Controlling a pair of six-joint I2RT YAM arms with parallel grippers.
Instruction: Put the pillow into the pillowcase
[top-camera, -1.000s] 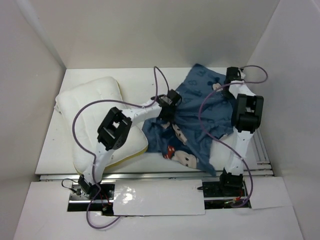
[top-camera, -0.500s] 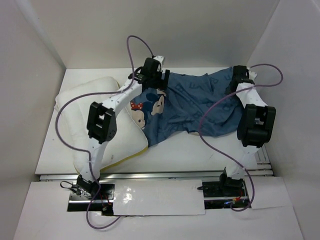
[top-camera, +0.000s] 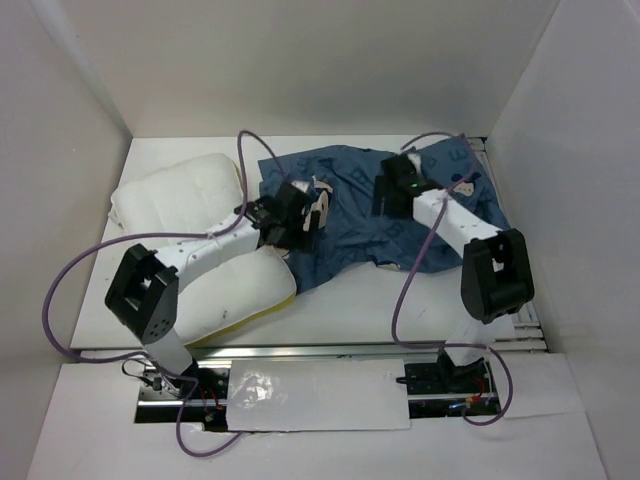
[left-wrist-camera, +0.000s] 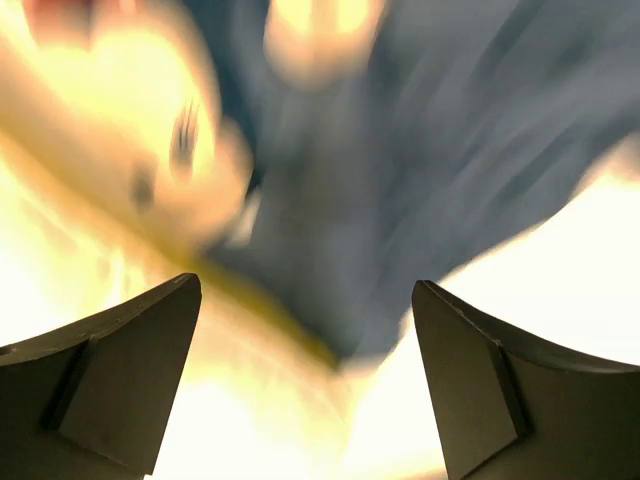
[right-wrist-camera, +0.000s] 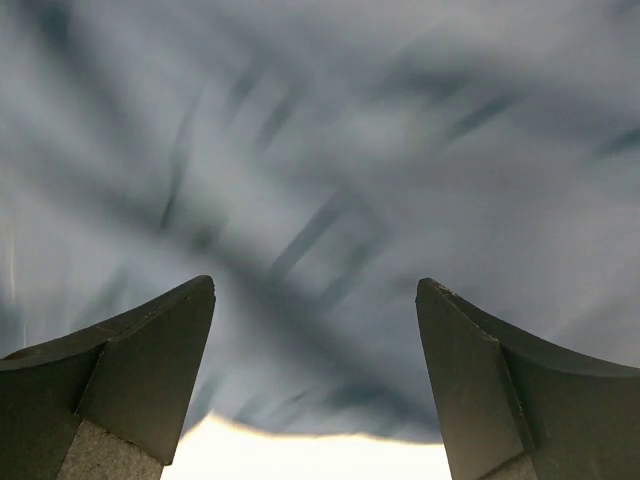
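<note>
Yellow piping marks the near edge of the pillow (top-camera: 175, 195), which sits in the left half of the top view on the white table (top-camera: 350, 310). It is fully bare, with nothing pulled over it.

Just past it, the left gripper (left-wrist-camera: 305, 285) hangs with jaws wide apart and nothing between them. The blurred wrist view shows blue cloth over pale pillow.

The right gripper (right-wrist-camera: 315, 282) is further right, also spread wide and holding nothing. Its wrist view is blurred blue fabric with a strip of white table at the bottom.

The pillowcase (top-camera: 345, 215) lies flat from centre to upper right, with its left edge lapping the pillow's right side.

Change: a second ago both grippers were clamped on the case and carrying it bunched, then stretched between them. Now both have let go and the case is dropped and spread.

My read: layout step done, insertion not started. Next is to find the open end, which I can't locate from here.

Count: 1 pillow, 1 pillowcase, 2 grippers.
</note>
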